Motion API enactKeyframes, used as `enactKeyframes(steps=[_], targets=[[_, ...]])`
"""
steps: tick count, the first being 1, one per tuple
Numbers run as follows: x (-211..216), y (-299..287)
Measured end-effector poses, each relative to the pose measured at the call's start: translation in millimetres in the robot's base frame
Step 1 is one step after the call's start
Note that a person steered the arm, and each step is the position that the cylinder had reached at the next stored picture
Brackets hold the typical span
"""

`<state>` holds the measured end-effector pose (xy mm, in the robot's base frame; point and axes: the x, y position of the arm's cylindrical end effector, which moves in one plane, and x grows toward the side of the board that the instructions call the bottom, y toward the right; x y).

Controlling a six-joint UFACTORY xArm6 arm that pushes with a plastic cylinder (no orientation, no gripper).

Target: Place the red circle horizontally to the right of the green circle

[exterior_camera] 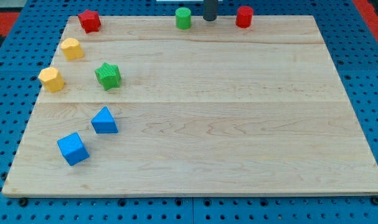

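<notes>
The red circle [244, 16] stands at the board's top edge, right of centre. The green circle [183, 18] stands at the same top edge, to its left, at about the same height in the view. My tip [210, 19] is the lower end of the dark rod that comes down from the view's top. It sits between the two circles, closer to the green one, and touches neither.
A red star [89, 20] is at the top left corner. Two yellow blocks [71, 48] [51, 79], a green star [108, 75], a blue triangle [104, 121] and a blue cube [73, 149] lie along the left side of the wooden board [238, 124].
</notes>
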<state>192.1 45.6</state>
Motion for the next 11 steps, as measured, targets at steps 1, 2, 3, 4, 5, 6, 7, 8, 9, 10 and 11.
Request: enactKeyframes(steps=[1, 2, 3, 4, 5, 6, 7, 8, 9, 10, 11], targets=[[0.0, 0.0], [1.4, 28.2], [0.1, 96.7], [-0.7, 94.7], [-0.5, 91.9], [42.1, 90.5], [98.2, 90.2], [108.4, 90.2], [111.1, 89.4], [111.8, 89.4], [111.8, 89.4]])
